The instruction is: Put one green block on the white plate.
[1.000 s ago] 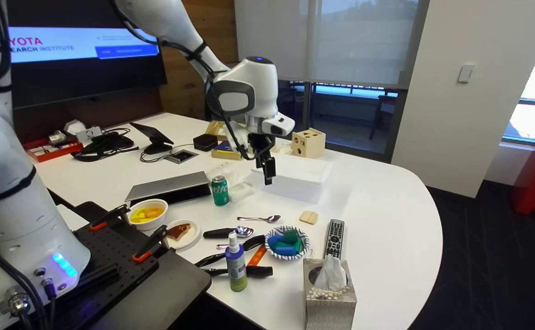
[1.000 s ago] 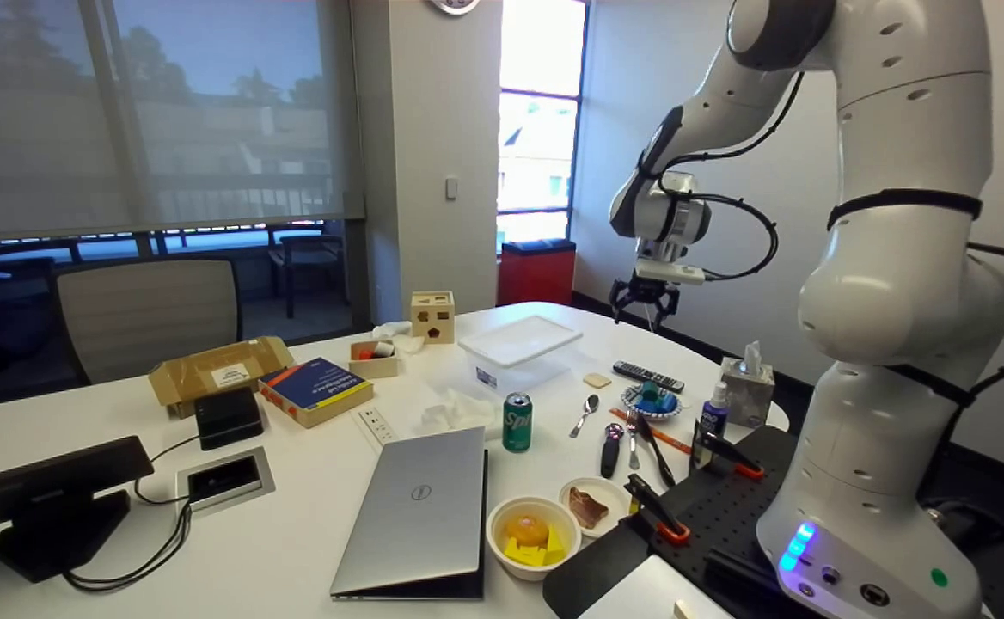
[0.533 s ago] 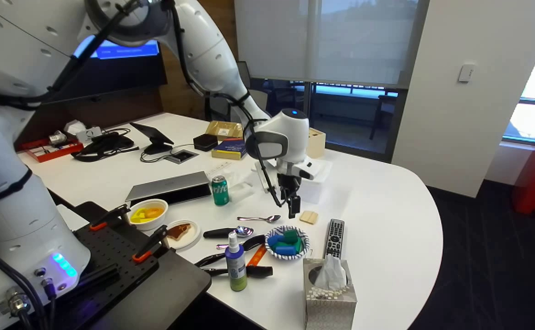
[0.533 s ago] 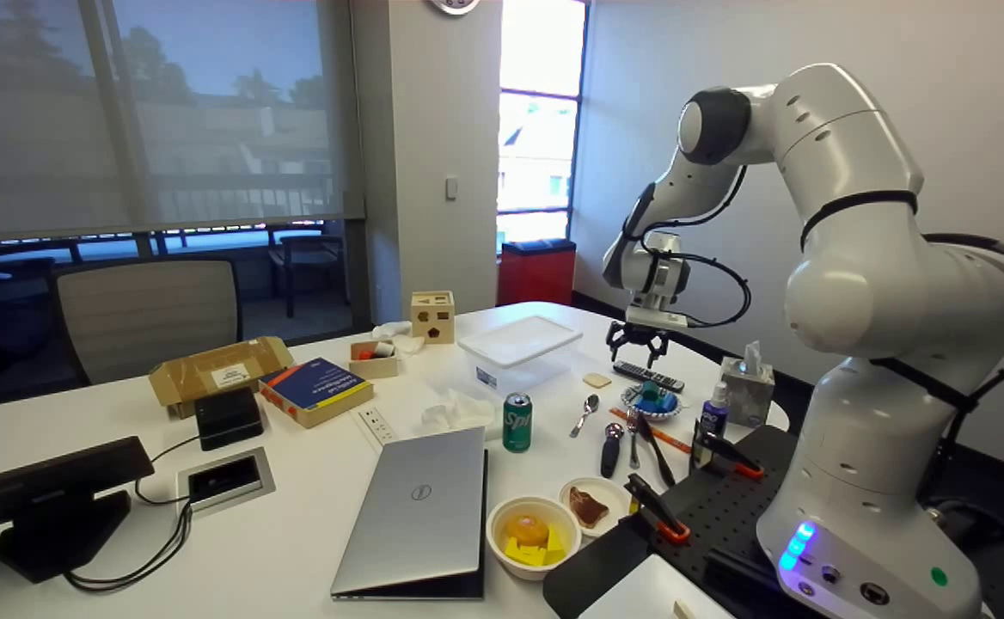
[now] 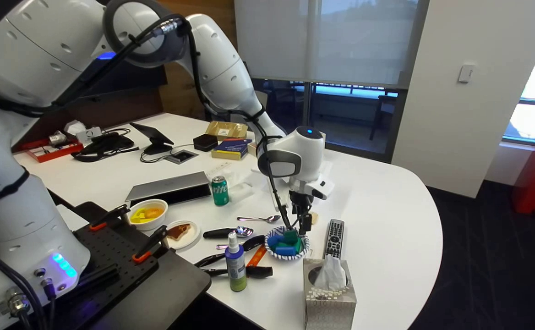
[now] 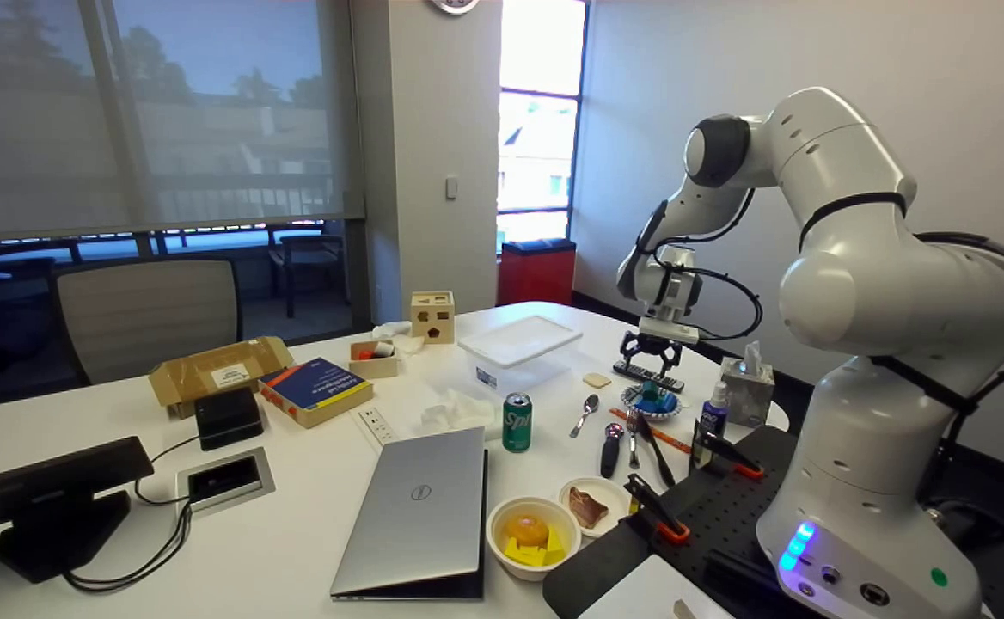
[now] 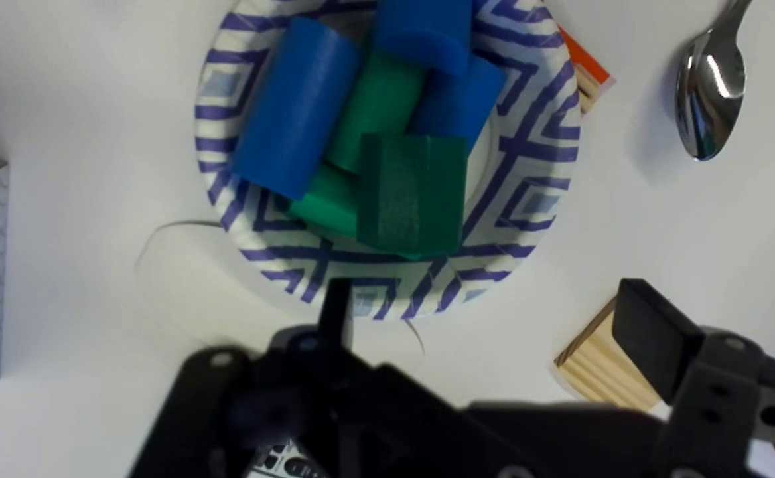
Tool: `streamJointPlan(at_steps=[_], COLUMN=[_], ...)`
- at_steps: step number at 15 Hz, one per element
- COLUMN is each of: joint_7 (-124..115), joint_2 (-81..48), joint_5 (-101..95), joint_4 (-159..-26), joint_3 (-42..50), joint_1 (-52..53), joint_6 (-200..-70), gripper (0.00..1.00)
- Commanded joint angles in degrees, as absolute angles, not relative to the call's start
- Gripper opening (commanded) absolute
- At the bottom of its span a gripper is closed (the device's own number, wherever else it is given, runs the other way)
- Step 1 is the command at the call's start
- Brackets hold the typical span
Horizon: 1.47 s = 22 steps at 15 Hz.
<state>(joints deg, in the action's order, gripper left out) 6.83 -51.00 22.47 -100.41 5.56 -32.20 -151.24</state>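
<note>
Angular dark green block [image 7: 412, 194], paler on 1 face

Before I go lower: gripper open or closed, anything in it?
Black robot gripper: open, jaws wide apart, holding nothing; the dark green faceted block is ungripped.

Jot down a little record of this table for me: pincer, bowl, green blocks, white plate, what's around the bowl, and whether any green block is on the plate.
Pincer: open, holding nothing, near the bowl
Bowl: white with a purple pattern, holding the blocks
Green blocks: in the bowl with blue blocks, one on top of the pile
White plate: bears a brown piece
Around the bowl: spoon, wooden piece, remote, tissue box
Green block on plate: none yet
</note>
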Motion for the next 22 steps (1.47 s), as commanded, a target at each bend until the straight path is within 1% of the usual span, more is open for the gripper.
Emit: streamJointPlan(at_steps=[1,5,9,10,11,12,15,18,22], joint_7=[8.3,7.5,6.9,6.7,6.4,6.1,5.7,5.6,6.5], joint_2=[-51.0,-52.9,-52.7,-52.5,-52.1,-51.9,-51.7,-51.5,-46.4], joint_5=[24.2,24.1,23.9,23.9,23.7,23.5,23.1,22.4,21.2], joint_4=[-101.3,-101.2,-102.6,-103.0,-103.4,-103.7,-104.0,-103.7,-106.6], joint_3=[1.9,0.1,0.2,0.3,0.7,1.0,1.8,2.3,2.4], joint_1=[-35.8,-37.3,-37.6,-37.7,-37.5,-37.4,-37.0,-36.4,-35.8], joint_6=[-151.3,-150.8,-151.1,-151.4,-151.3,-151.4,-151.3,-150.7,-148.5], gripper=[1.0,1.0,1.0,0.75,0.72,0.66,0.4,0.18,0.18])
